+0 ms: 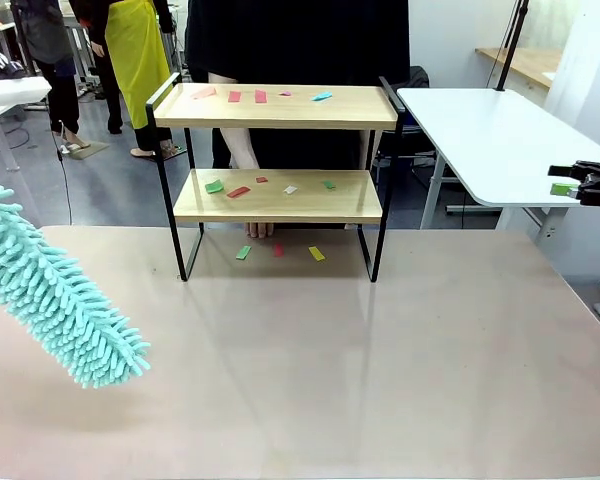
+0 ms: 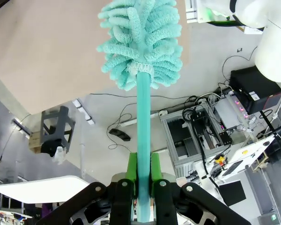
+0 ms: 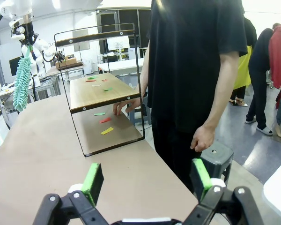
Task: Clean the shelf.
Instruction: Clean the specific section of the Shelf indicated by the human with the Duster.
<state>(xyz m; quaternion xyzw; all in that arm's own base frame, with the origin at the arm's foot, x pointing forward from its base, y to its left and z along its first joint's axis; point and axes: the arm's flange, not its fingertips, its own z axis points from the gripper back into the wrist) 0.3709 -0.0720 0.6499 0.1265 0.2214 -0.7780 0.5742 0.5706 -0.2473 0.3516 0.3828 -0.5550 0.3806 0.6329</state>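
The shelf (image 1: 270, 207) is standing on the far middle part of the big tan table (image 1: 400, 360), with its open side facing the robot. Small coloured paper bits (image 1: 260, 97) are lying in a row on its top board (image 1: 355, 108): pink, red, red and blue. More bits are lying on the bottom board (image 1: 350, 205): green, red, red, white and green. Three more, green, red and yellow, are lying on the table under the shelf, between its black legs.

A person (image 1: 300, 50) in a black top is standing just behind the shelf. One hand (image 1: 261, 230) is resting low behind the bottom board, with its fingers touching the table. In the right wrist view the other hand (image 3: 202, 138) is hanging by the person's side.

The left gripper (image 2: 143, 171) is squeezing tight on the handle of a fluffy blue-green duster (image 1: 60, 295), with a green pad on each side of the handle. The duster is leaning over the left side of the table, with its fluffy end pointing down toward the middle. It is well apart from the shelf. It is hard to tell if it is touching the table.

The right gripper (image 3: 147, 171) is spreading its fingers wide and is holding nothing. In the front view it is hanging at the far right edge, beside a white table (image 1: 480, 130).
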